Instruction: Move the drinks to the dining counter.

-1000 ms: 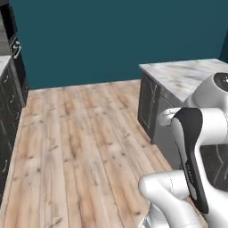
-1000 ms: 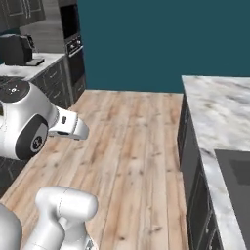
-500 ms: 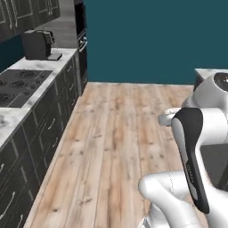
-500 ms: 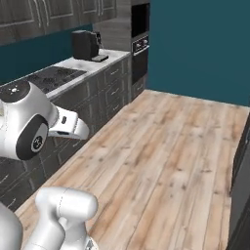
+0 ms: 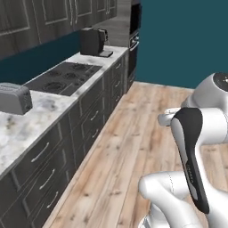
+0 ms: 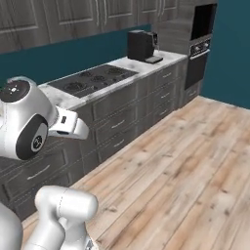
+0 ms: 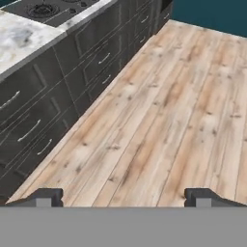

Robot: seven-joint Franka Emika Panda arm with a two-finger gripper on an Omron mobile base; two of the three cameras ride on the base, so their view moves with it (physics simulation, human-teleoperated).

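Gripper [image 7: 123,197] spread wide and holding nothing, its two dark fingertips [image 7: 44,197] far apart at the bottom of the hand view, aimed down at bare wooden floor [image 7: 164,120]. No drinks and no dining counter anywhere in these three views, so no telling where they lie relative to the gripper.

Along the left of the floor, a run of dark grey cabinets [image 5: 75,133] with slim metal drawer handles, topped by a white marble counter [image 5: 26,120]. On that counter: a grey toaster [image 5: 14,99] near the close end, a black cooktop [image 5: 62,76] set flush into the middle, a black coffee machine [image 5: 92,42] at the far end. Beyond the coffee machine, a tall dark unit with a built-in oven [image 6: 200,46]. Above the counter, dark upper cabinets [image 6: 73,19] against a teal wall [image 5: 187,40].

In the hand view, counter corner and drawer fronts at upper left, floor planks running away toward the teal wall at upper right. White arm [image 5: 196,147] folded close over the base, well clear of the cabinets.
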